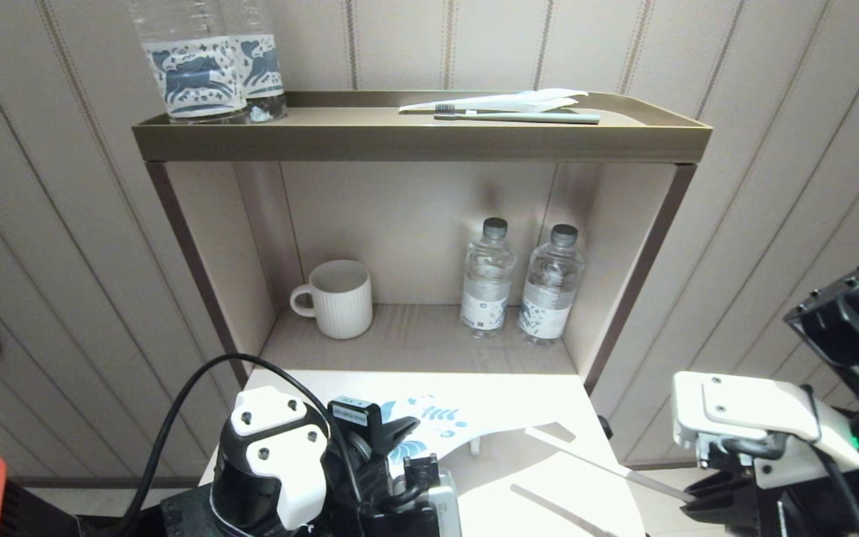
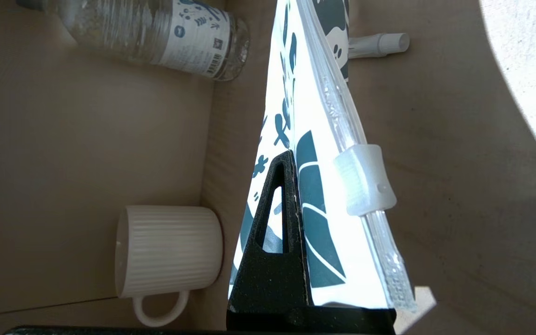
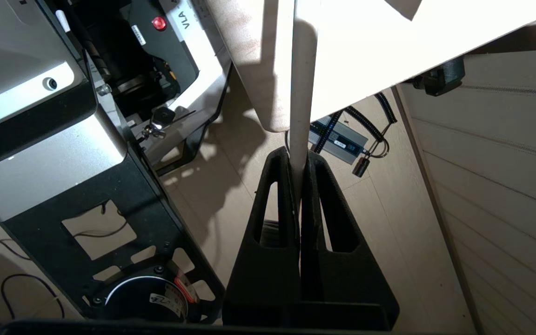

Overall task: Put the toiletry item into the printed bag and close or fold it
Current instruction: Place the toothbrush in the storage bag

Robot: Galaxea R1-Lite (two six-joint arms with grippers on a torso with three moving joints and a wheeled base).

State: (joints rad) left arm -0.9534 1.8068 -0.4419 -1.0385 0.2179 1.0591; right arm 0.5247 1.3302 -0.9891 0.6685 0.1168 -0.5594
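My left gripper is low over the small table, shut on an edge of the printed bag, a white pouch with dark blue figures. In the left wrist view the bag stands on edge past the left gripper, with a clear zip slider on its zip strip. My right gripper, off the table's right edge, is shut on one end of the slim white toothbrush. The toothbrush reaches over the table toward the bag and stays outside it. Its handle rises from the right gripper.
The pale table fronts a shelf unit holding a ribbed white mug and two water bottles. On the top shelf are horse-label bottles, a grey-green toothbrush and a white wrapper.
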